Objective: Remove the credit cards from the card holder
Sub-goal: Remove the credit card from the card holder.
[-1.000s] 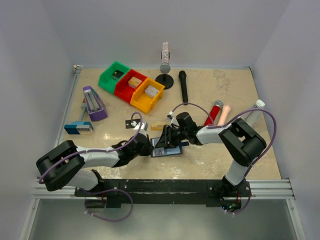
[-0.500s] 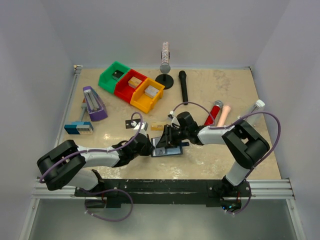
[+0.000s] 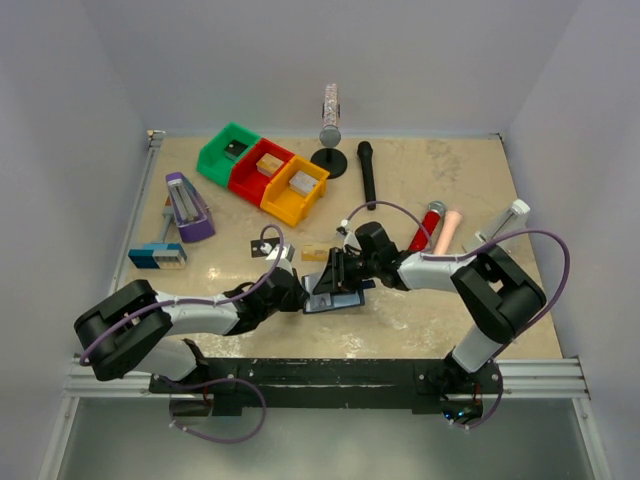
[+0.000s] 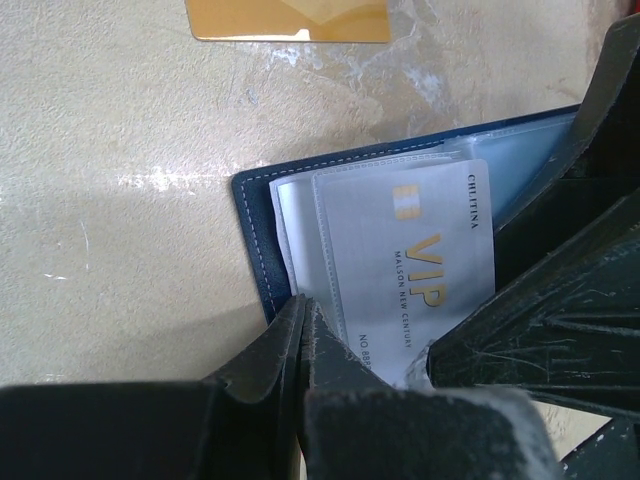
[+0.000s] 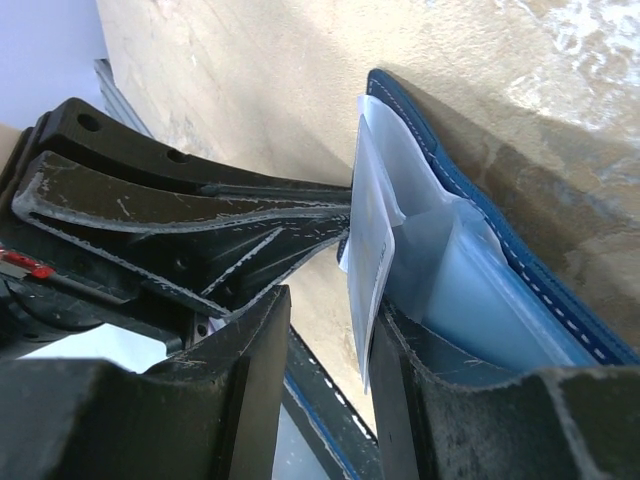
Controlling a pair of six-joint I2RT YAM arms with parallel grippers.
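Overhead, the light is bright, soft and even; the table [image 3: 420, 170] shows only faint, short shadows and its edges stay straight. In the left wrist view the silver card [image 4: 420, 260] is sharp, the gold card [image 4: 290, 20] carries a small white glare spot, and the left gripper [image 4: 303, 320] is blurred in the foreground. In the right wrist view the wallet [image 5: 470, 290] throws 1 dark shadow to the right, the table glares at top right, and the right gripper [image 5: 332, 310] looks soft.

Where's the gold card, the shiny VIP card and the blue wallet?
gold card [image 4: 290, 20], left wrist view, middle of its face.
VIP card [image 4: 425, 270], left wrist view, on the gold lettering.
blue wallet [image 4: 252, 235], left wrist view, its stitched left edge.
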